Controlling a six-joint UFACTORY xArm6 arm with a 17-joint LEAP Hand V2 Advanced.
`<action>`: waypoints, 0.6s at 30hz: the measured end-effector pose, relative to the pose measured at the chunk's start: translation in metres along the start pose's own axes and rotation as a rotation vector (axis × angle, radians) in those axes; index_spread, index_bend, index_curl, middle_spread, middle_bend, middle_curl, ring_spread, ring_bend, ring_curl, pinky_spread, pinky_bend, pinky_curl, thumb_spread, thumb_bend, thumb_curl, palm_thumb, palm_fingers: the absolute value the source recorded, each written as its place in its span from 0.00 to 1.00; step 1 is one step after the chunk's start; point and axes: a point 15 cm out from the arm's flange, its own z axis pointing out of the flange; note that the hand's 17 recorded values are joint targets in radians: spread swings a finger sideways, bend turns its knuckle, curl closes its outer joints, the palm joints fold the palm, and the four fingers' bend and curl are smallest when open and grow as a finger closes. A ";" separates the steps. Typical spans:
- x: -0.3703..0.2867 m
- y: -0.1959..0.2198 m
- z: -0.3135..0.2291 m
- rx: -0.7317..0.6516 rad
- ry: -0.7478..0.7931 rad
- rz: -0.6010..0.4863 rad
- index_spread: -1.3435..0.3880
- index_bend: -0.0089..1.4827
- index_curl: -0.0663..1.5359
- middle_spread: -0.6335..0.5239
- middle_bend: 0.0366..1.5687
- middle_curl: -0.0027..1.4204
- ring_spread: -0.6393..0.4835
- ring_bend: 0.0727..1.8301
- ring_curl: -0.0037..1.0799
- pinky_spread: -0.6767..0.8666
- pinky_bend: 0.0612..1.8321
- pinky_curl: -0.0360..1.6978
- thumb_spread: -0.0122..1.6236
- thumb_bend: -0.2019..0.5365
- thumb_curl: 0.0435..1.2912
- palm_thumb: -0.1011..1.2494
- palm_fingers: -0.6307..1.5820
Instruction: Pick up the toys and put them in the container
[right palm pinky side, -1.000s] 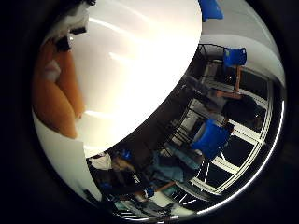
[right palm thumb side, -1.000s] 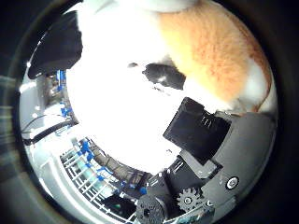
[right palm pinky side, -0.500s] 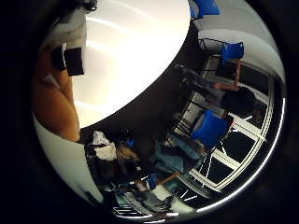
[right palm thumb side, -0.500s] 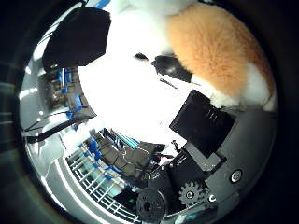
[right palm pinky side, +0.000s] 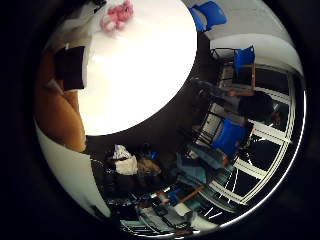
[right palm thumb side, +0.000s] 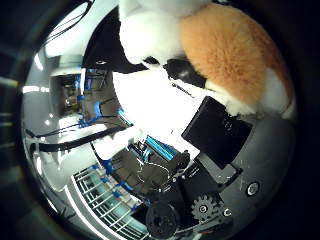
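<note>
An orange and white plush toy fills much of the right thumb side palm view and lies close against the palm. My right hand has its black and white fingers curled against the toy and holds it well above the round white table. The toy's orange fur also shows in the right little finger side palm view, with a black fingertip on it. A small pink toy lies on the table at the top of that view. No container can be made out for certain.
Blue chairs stand on the dark floor beside the table, another past its far edge. A dark shape sits beside the plush toy; I cannot tell what it is. Shelving and clutter fill the room beyond.
The camera has moved up and away from the table, which now looks smaller and round. The plush toy has stayed against the palm. The pink toy has come into view.
</note>
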 end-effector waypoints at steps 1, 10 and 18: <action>-0.010 -0.007 -0.009 0.017 0.001 -0.005 0.66 0.77 0.54 0.44 0.90 0.51 0.33 0.69 0.80 0.30 0.63 0.65 0.76 0.26 0.38 0.77 0.78; -0.084 -0.070 -0.076 0.193 0.021 0.011 0.66 0.77 0.54 0.44 0.89 0.51 0.33 0.68 0.82 0.30 0.61 0.67 0.78 0.26 0.39 0.77 0.78; -0.151 -0.138 -0.130 0.332 0.013 -0.001 0.66 0.77 0.54 0.45 0.89 0.51 0.33 0.67 0.82 0.30 0.61 0.68 0.77 0.26 0.39 0.78 0.79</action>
